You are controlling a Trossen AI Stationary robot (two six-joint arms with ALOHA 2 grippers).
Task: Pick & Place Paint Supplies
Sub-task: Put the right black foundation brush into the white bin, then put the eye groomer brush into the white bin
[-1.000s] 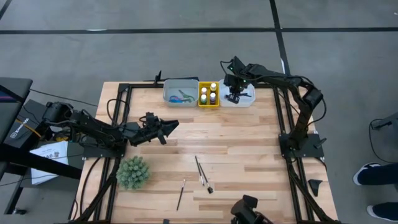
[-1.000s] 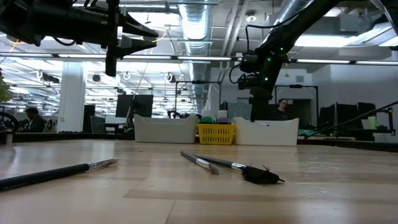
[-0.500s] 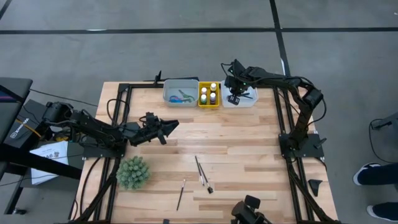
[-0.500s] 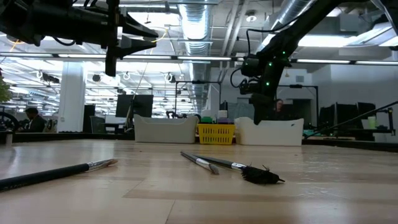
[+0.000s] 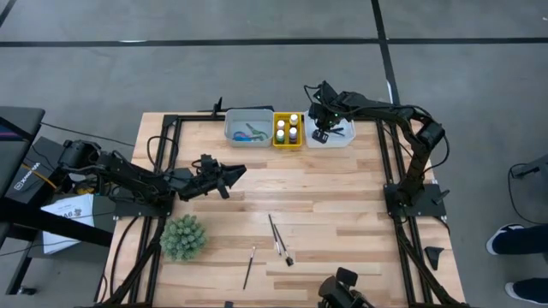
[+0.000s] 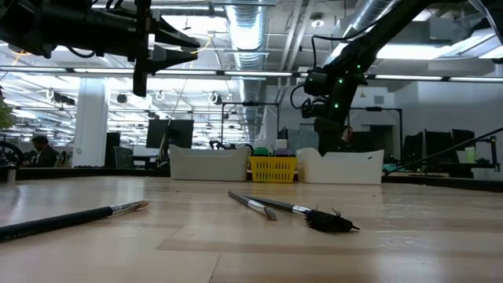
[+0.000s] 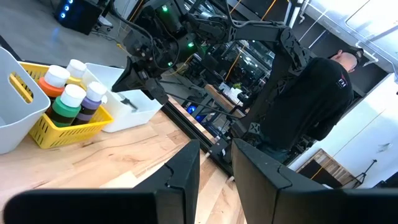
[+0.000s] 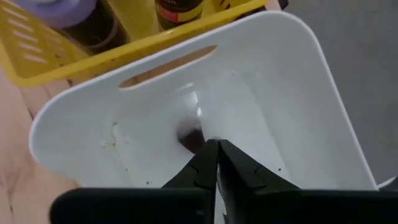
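Observation:
My right gripper (image 5: 321, 134) reaches down into the white tray (image 5: 342, 139) at the far edge, shut, with a brush's dark head (image 8: 189, 138) just past its fingertips. The brush handle (image 5: 341, 132) sticks out toward the right. Paint bottles (image 5: 287, 130) stand in the yellow basket (image 7: 74, 129). Scissors (image 5: 248, 133) lie in the grey tray (image 5: 233, 120). Three brushes (image 5: 274, 233) (image 5: 249, 267) (image 6: 310, 214) lie flat on the table near the front. My left gripper (image 5: 231, 174) hovers level over the table's left half, open and holding nothing. My right gripper is shut on the brush close behind its dark head (image 8: 193, 140), coming steeply from above. The fingers (image 8: 205, 163) themselves hide the place of contact. The head hangs just over the white tray's floor; I cannot tell whether it touches.
A spiky green plant ball (image 5: 182, 237) sits near the front left. The three containers stand in a row along the far edge. Black frame rails (image 5: 398, 171) run along the table's sides. A person in dark clothes (image 7: 317, 93) is beyond the table.
My right gripper has barely moved, sinking only slightly at the white tray, taking the brush along.

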